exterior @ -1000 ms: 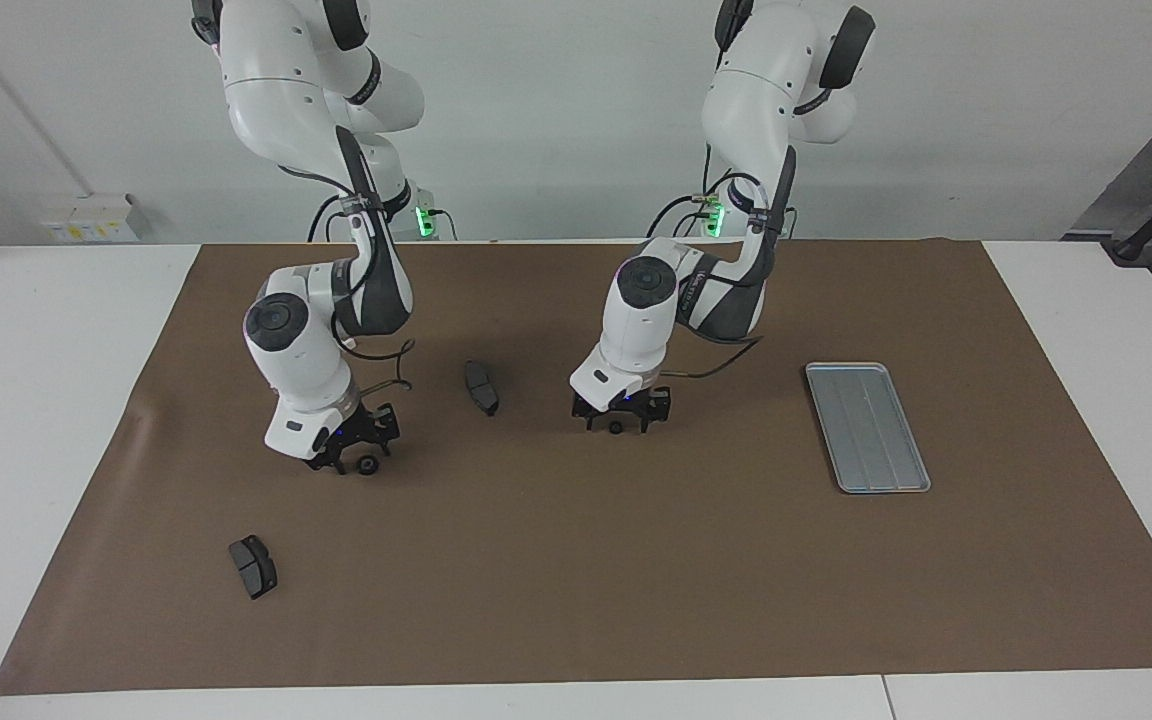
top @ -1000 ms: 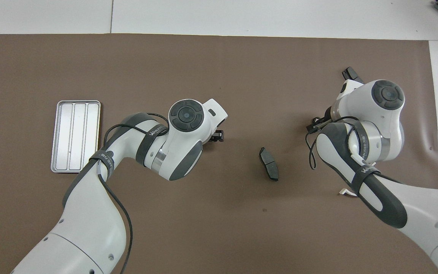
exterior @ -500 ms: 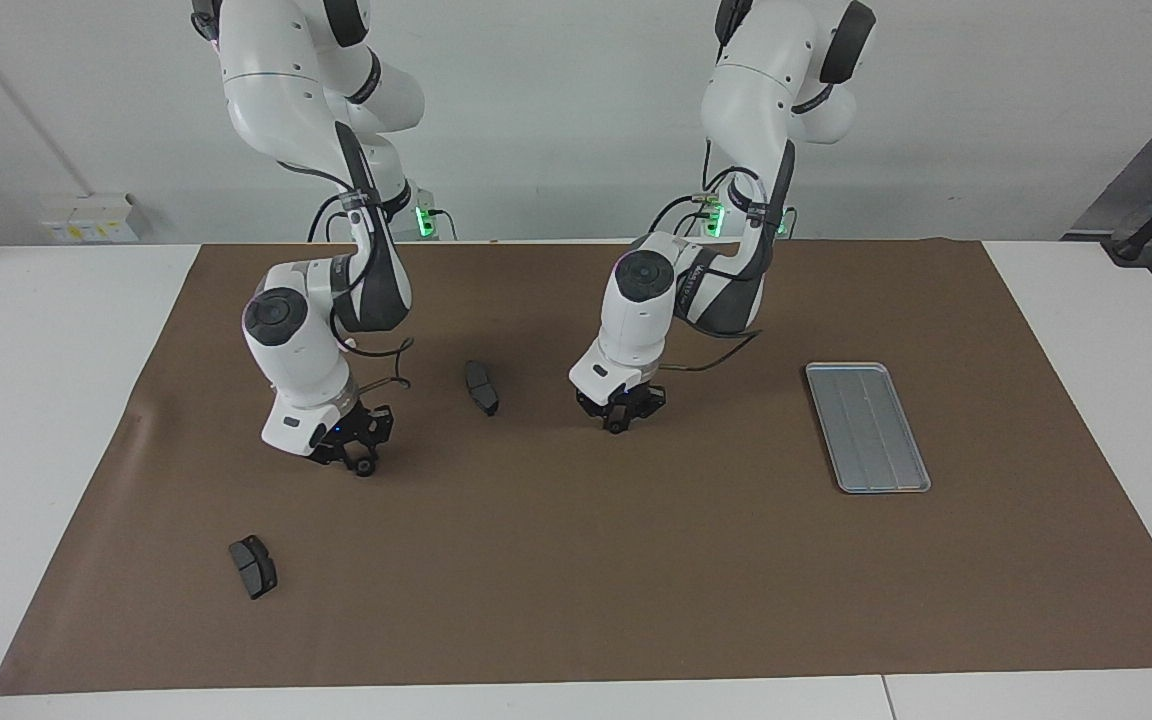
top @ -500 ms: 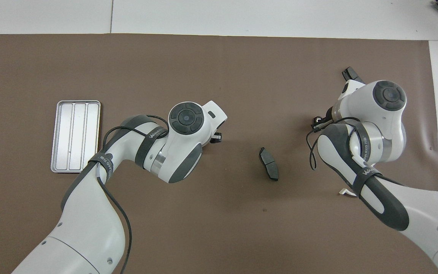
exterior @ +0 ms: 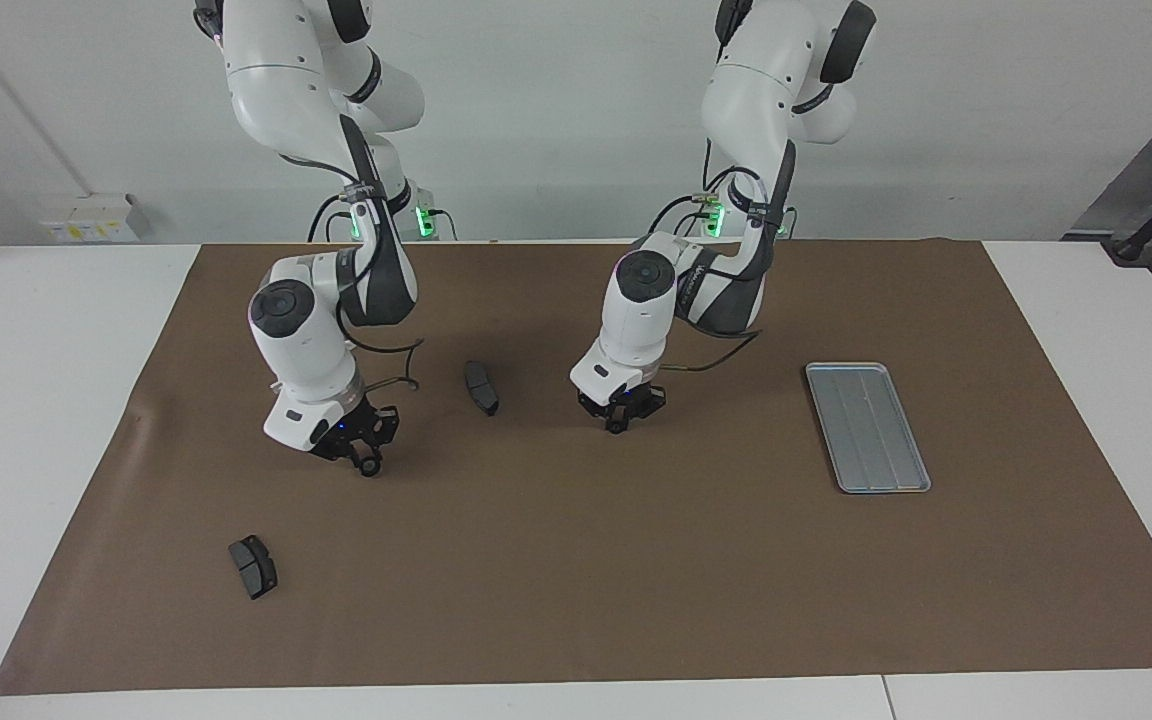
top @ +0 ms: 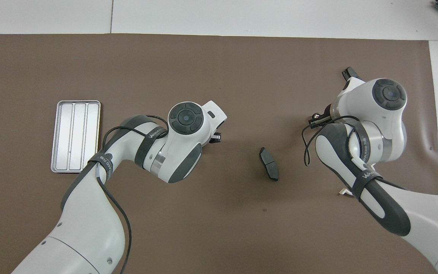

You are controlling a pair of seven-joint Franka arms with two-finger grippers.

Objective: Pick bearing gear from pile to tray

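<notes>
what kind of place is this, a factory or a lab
Probably a robotics lab bench, not a factory line: two arms at a white table, a brown mat with scattered brake pads, and a metal tray.

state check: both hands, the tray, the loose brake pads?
left hand: shut on a small black gear, low over the mat.
right hand: shut on a small black gear, low over the mat.
tray: empty, flat on the mat at the left arm's end.
brake pad between the arms: lying loose.
second brake pad, farther from the robots: lying loose.
</notes>
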